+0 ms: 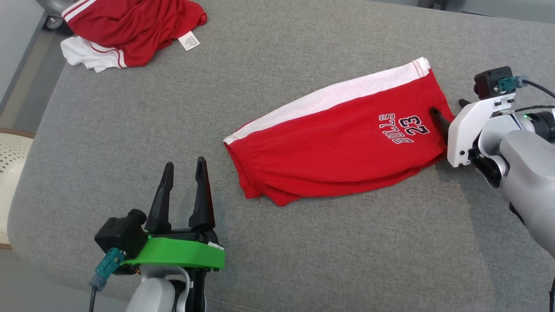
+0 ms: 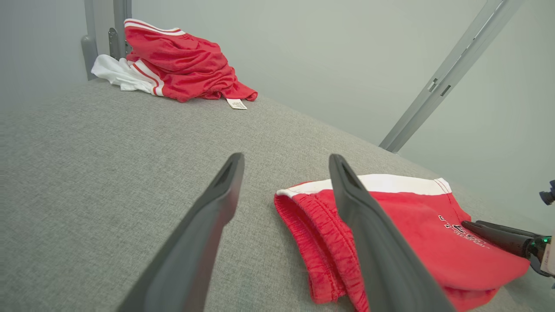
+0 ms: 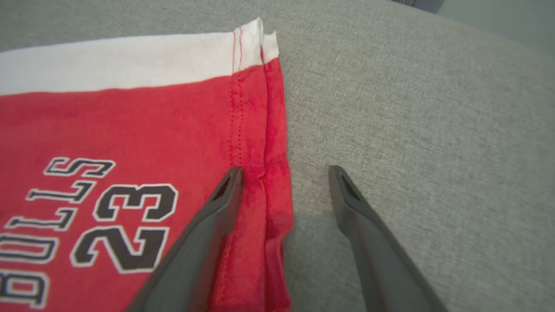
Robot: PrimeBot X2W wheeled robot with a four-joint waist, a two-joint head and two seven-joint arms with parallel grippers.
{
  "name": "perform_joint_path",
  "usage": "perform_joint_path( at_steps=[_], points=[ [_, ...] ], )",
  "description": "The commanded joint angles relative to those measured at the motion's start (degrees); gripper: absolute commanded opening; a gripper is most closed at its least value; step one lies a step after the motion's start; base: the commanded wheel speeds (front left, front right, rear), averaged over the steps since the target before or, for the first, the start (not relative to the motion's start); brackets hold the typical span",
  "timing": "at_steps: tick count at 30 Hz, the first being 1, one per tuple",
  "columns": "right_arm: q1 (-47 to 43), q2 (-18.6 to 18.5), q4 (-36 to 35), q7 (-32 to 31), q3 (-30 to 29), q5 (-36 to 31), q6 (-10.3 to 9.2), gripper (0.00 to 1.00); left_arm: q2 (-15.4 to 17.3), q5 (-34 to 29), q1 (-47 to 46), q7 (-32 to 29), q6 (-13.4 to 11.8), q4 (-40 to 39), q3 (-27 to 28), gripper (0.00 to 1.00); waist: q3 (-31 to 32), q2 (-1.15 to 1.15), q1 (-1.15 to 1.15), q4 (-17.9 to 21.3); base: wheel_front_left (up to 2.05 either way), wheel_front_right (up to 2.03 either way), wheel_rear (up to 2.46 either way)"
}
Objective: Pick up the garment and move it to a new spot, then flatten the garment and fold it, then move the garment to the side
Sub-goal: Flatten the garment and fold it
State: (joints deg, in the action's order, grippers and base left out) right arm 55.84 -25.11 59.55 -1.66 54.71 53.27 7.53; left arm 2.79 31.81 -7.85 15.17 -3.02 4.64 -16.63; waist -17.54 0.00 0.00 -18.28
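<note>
Red shorts (image 1: 338, 143) lie flat on the table (image 1: 347, 242): the right gripper (image 1: 448, 107), jaws spread astride their 3 o'clock hem (image 3: 269, 130), should pinch every layer low, the left gripper (image 1: 185, 164), spread at 8 o'clock, the waistband (image 2: 303, 225).

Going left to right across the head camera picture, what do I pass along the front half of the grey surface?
Left gripper with green mount → folded red shorts with a white side stripe → right gripper with white mount.
</note>
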Motion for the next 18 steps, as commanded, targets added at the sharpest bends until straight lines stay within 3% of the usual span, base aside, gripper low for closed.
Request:
perform_joint_path(
  at_steps=[1, 2, 4, 5, 12, 18],
  points=[
    [-1.0, 0.2, 0.6, -1.3, 0.7, 0.8, -0.07, 0.66, 0.2, 0.3, 0.8, 0.0, 0.0, -0.1, 0.3, 1.0, 0.0, 0.0, 0.0, -0.2, 0.0, 0.0, 0.0],
    [-1.1, 0.4, 0.5, -1.9, 0.9, 1.4, -0.05, 0.41, 0.2, 0.4, 0.8, 0.0, 0.0, -0.1, 0.4, 1.0, 0.1, 0.0, 0.0, -0.2, 0.0, 0.0, 0.0],
    [-1.2, 0.5, 0.1, -2.2, 1.2, 2.0, -0.04, 0.08, 0.2, 0.4, 1.0, 0.0, 0.0, 0.0, 0.5, 1.0, 0.4, 0.0, 0.0, -0.1, 0.0, 0.0, 0.0],
    [-1.3, 0.5, -0.1, -2.2, 1.4, 2.3, -0.04, 0.0, 0.2, 0.3, 1.1, 0.0, -0.1, 0.0, 0.6, 1.0, 0.5, 0.0, 0.0, 0.1, 0.0, 0.0, 0.0],
    [-1.6, 0.5, -1.1, 0.0, 2.2, 4.0, -0.09, 0.0, 0.2, -0.8, 1.8, 0.0, 0.6, 0.2, 1.0, 1.0, 2.0, 0.0, 0.0, 2.7, 0.0, 0.0, 0.0],
    [-3.3, 0.3, -3.2, 4.1, 2.4, 5.8, -0.09, 0.0, 0.2, -2.4, 2.3, 0.0, 1.5, 0.5, 1.4, 1.0, 4.0, 0.0, 0.0, 7.5, 0.0, 0.0, 0.0]
  ],
)
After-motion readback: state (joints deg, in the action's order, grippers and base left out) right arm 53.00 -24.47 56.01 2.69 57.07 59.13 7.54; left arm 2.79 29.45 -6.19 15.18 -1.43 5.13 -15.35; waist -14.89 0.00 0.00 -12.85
